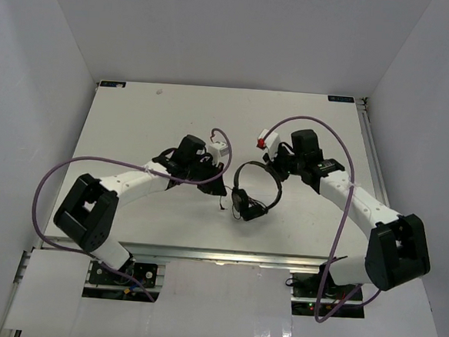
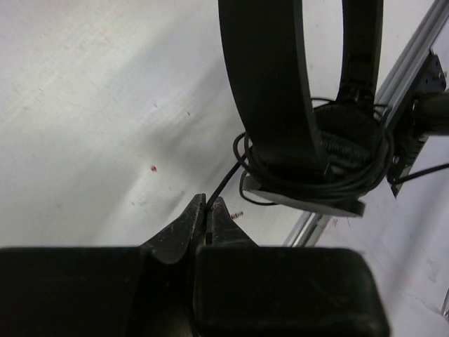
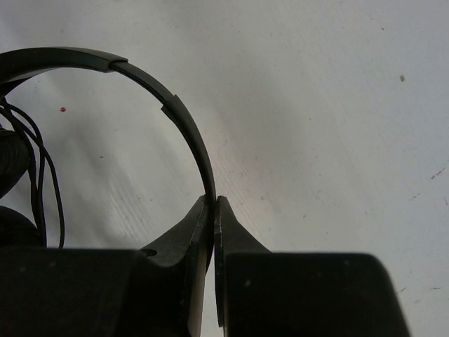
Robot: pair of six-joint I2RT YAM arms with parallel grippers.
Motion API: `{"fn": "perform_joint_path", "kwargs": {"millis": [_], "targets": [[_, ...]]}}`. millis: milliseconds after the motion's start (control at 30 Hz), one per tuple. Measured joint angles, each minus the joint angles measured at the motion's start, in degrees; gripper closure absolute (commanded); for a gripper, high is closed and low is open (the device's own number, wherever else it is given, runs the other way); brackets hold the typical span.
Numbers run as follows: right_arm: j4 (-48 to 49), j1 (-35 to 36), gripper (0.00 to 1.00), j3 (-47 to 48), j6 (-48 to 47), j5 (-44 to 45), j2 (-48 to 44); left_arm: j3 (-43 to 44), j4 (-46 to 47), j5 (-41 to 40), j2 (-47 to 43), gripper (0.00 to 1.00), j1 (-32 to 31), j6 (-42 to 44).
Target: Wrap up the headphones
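The headphones (image 1: pixel 254 192) were at the centre of the tabletop (image 1: pixel 174 111), between both arms. The left fingers (image 2: pixel 199 214) were pinched together on the thin cable (image 2: pixel 223 181) — most of it coiled around an earcup (image 2: pixel 344 133). The right fingers (image 3: pixel 204 221) were clamped on the headband (image 3: pixel 189 133).

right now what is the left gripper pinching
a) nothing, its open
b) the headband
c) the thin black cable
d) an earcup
c: in the left wrist view the left gripper is shut on the cable, which runs up to the coils wound around the earcup. The headband is pinched by the right gripper instead.
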Motion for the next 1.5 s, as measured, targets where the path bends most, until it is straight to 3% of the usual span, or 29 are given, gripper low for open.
{"fn": "perform_joint_path", "kwargs": {"millis": [400, 767, 900, 1067, 1133, 1300, 1433, 1500], "targets": [[6.51, 0.00, 0.92, 4.31, 0.99, 4.36, 14.13, 13.88, -4.26, 5.50, 16.93, 0.89, 4.99, 1.73], [6.64, 0.00, 0.92, 12.44, 3.08, 5.22, 23.79, 19.03, -6.33, 6.07, 24.31, 0.68, 11.29, 3.77], [6.02, 0.00, 0.83, 13.52, 3.94, 5.19, 24.79, 19.16, -7.17, 6.05, 24.61, 0.63, 12.36, 4.25], [4.39, 0.02, 0.60, 14.77, 4.41, 4.83, 24.97, 19.50, -7.36, 6.11, 24.58, 0.54, 12.33, 4.31], [3.74, 0.02, 0.45, 15.30, 4.64, 4.61, 24.96, 19.51, -7.45, 6.05, 24.51, 0.52, 12.33, 4.32], [1.81, -0.01, 0.28, 15.74, 5.13, 4.44, 24.10, 19.45, -8.22, 5.23, 22.89, 0.51, 12.31, 4.26], [-1.24, -0.22, 0.12, 15.48, 6.04, 3.90, 18.90, 17.43, -8.30, 3.50, 17.73, 0.48, 12.31, 4.20], [-2.30, -0.71, 0.03, 15.03, 6.82, 3.55, 13.85, 14.90, -7.94, 2.62, 12.97, 0.39, 12.31, 4.13]]}}
